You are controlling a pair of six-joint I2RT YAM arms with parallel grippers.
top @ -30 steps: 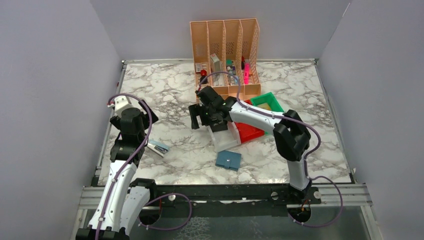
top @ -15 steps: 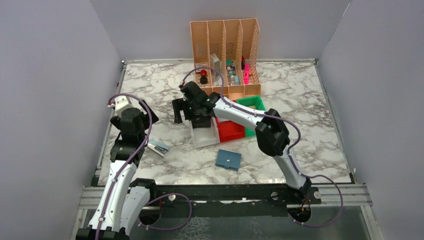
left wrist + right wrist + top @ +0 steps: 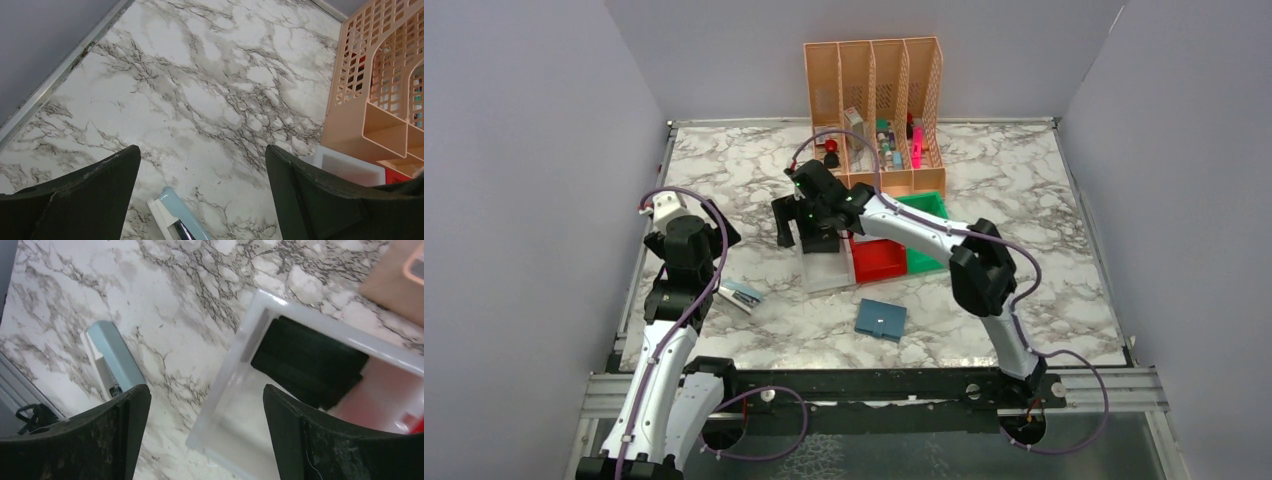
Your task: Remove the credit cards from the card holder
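Over the white bin's left rim, right gripper spread wide and empty, left gripper likewise above marble, closed wallet nearby.

Marbled worktop, teal card holder near front, white bin, red bin, green bin midway, peach organizer at back

Nothing readable in any of these views.
The teal card holder has a plain face with no lettering I can make out. Same for the peach file organizer and the white bin. The small items in the organizer's slots are too tiny and blurry to read any labels they might have.
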